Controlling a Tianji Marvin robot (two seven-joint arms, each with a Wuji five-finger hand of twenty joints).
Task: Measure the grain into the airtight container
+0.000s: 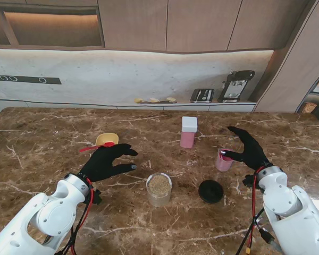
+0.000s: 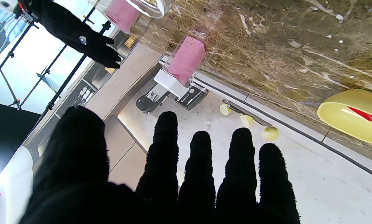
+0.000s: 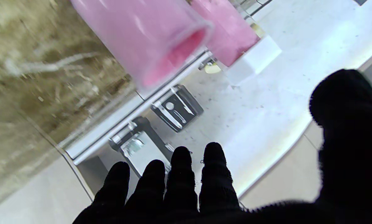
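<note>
A clear glass jar [image 1: 159, 188] holding brown grain stands near the table's front, with a round black lid [image 1: 210, 191] lying flat to its right. Farther from me stands a tall pink container [image 1: 188, 132] [image 2: 186, 59] [image 3: 232, 34] with a white lid. A yellow bowl [image 1: 103, 141] [image 2: 351, 115] with a red spoon in it stands at the left. My left hand [image 1: 109, 161] hovers open between bowl and jar, fingers [image 2: 201, 168] spread and holding nothing. My right hand [image 1: 247, 150] is open beside a small pink cup [image 1: 223, 160] [image 3: 148, 37], thumb close to its rim.
The brown marble table [image 1: 53, 133] runs to a white counter at the back, where a toaster [image 1: 202, 95] and a coffee machine [image 1: 235, 85] stand beside small yellow items [image 1: 155, 100]. My right hand [image 2: 80, 34] also shows in the left wrist view.
</note>
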